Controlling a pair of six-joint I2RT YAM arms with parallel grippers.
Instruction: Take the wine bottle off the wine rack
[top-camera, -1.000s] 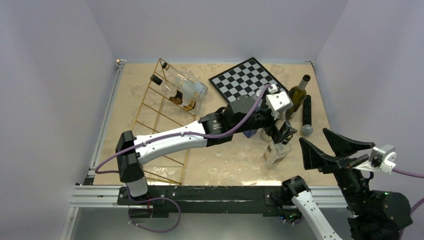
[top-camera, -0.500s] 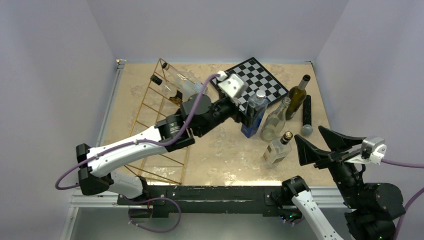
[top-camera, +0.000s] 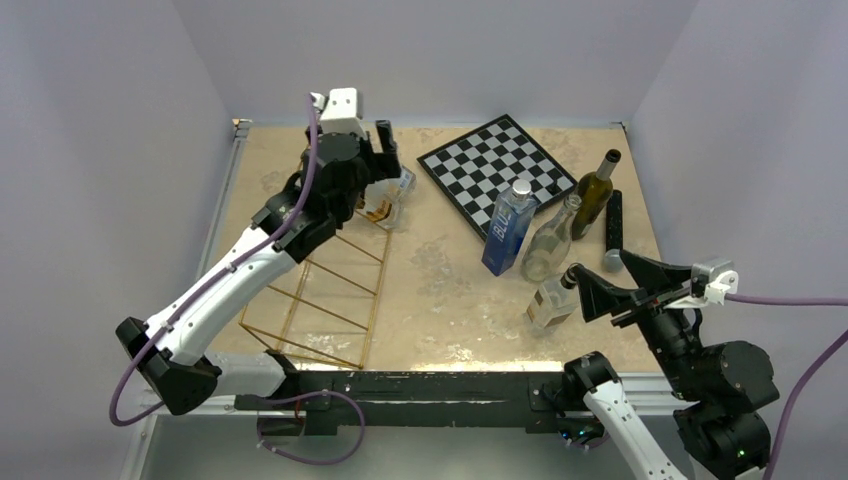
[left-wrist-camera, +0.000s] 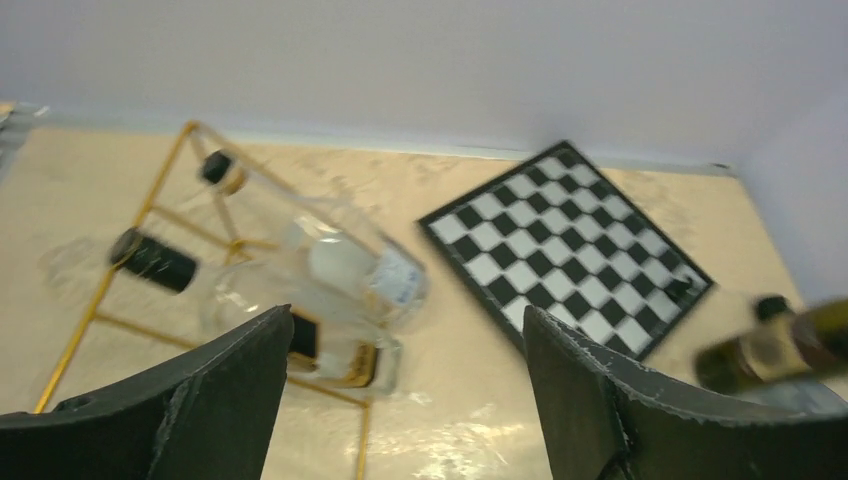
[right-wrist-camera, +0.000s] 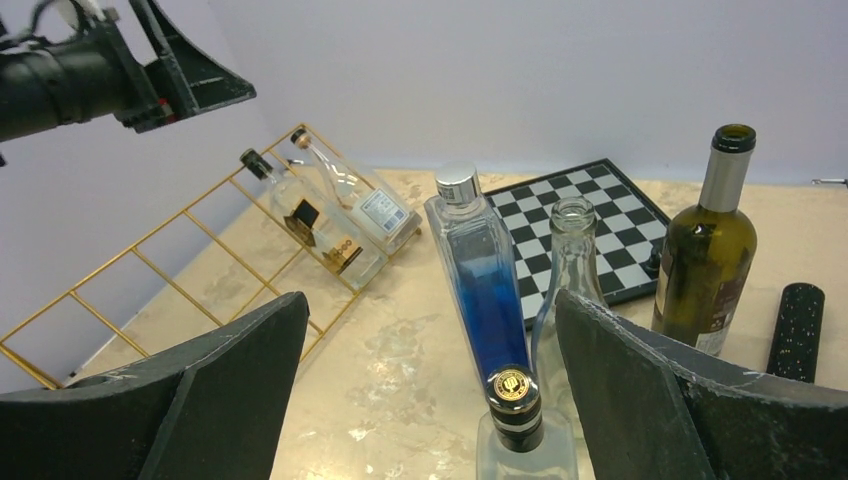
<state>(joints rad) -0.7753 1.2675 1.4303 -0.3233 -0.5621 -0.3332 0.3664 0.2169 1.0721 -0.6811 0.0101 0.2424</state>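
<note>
The gold wire wine rack (top-camera: 325, 275) lies at the left of the table. Two clear bottles with black caps rest on its far end; one carries a white label (left-wrist-camera: 350, 268), the other a gold and black label (left-wrist-camera: 325, 350). My left gripper (top-camera: 378, 150) hovers above them, open and empty, and covers most of them in the top view. In the left wrist view the bottles lie ahead of the left gripper (left-wrist-camera: 405, 312), not between its fingers. Rack (right-wrist-camera: 150, 270) and bottles (right-wrist-camera: 340, 210) also show in the right wrist view. My right gripper (top-camera: 598, 265) is open and empty at the near right.
A blue bottle (top-camera: 508, 228), a clear bottle (top-camera: 552, 240), a dark green wine bottle (top-camera: 597, 190) and a small black-capped bottle (top-camera: 555, 300) stand at the right. A black cylinder (top-camera: 613, 230) lies beside them. A chessboard (top-camera: 495, 165) lies at the back.
My left arm has swung from the standing bottles at the right to the far left, above the rack's bottles. The right gripper has shifted a little left.
</note>
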